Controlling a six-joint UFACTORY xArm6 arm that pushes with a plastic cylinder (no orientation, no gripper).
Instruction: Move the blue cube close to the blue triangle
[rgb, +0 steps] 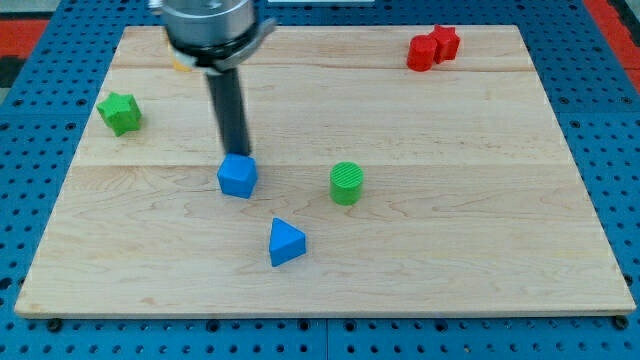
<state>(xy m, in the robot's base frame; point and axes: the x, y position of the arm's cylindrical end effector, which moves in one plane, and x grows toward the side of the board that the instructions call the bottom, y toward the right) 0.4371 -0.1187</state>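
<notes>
Blue is the colour that matters: the blue cube sits a little toward the view's left of the middle of the wooden table, and the blue triangle lies near it, toward the view's bottom and slightly to the right, closer to the bottom edge, with a clear gap of bare wood between the two

My tip stands at the cube's top side, touching or just beside it; the dark rod rises straight from there to the metal mount at the view's top edge. No jaws exist on this rod, so nothing is clenched or grasped: the tip only rests against the cube

A green cylinder stands just to the right of the cube, level with it and apart from both blue blocks. A green block, star-like in shape, sits near the left edge. Two red blocks touch each other close to the top right corner; their exact shapes are hard to tell. A small yellow piece peeks out beside the mount near the top edge, mostly hidden
</notes>
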